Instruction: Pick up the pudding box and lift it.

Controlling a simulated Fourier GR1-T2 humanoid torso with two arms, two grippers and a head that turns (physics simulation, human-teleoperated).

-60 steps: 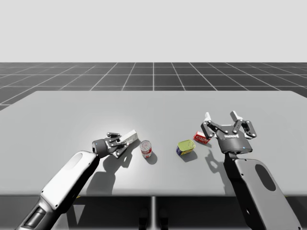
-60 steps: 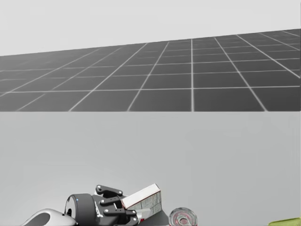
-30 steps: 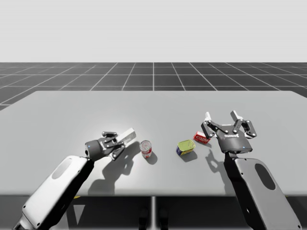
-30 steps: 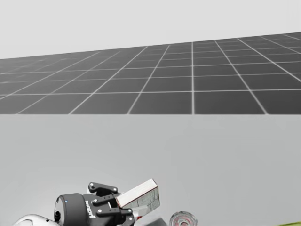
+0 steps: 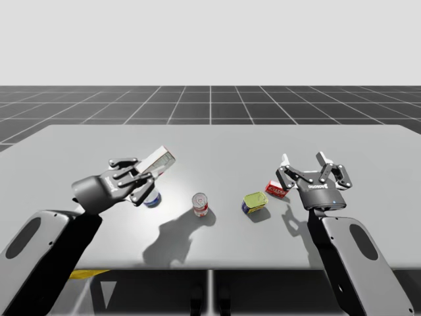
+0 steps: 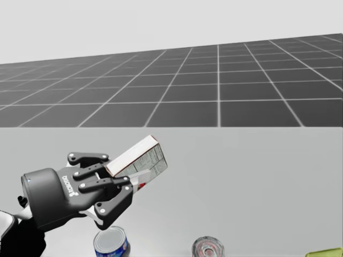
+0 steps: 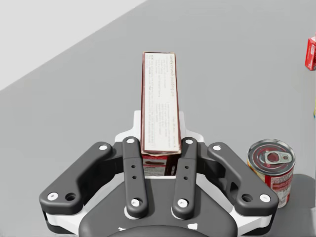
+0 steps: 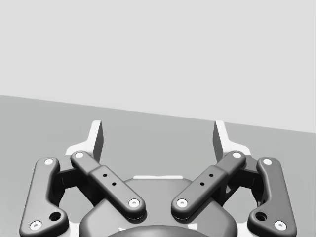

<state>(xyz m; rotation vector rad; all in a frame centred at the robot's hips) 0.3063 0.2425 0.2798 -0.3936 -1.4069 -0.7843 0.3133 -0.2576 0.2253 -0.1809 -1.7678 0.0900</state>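
The pudding box [image 5: 158, 160], a slim box with a white printed face and dark red edges, hangs tilted well above the table. My left gripper [image 5: 146, 176] is shut on its lower end. The head view has the pudding box [image 6: 138, 158] sticking up and to the right out of my left gripper [image 6: 124, 179]. Seen from the left wrist, the pudding box [image 7: 159, 116] stands edge-on, squeezed from both sides by my left gripper [image 7: 160, 163]. My right gripper [image 5: 303, 160] is open above the table's right part, and in its wrist view the right gripper [image 8: 159, 136] holds nothing.
On the grey table [image 5: 210, 141] a blue can [image 5: 152, 198] stands under my left hand. A red can [image 5: 200, 204] stands near the middle, with a green-yellow tin [image 5: 255, 202] and a small red box [image 5: 277, 189] to its right, close to my right hand.
My left gripper has risen and drawn back to the left with the pudding box, lifting it off the table. A blue can has come into sight beneath it. The right arm is still.
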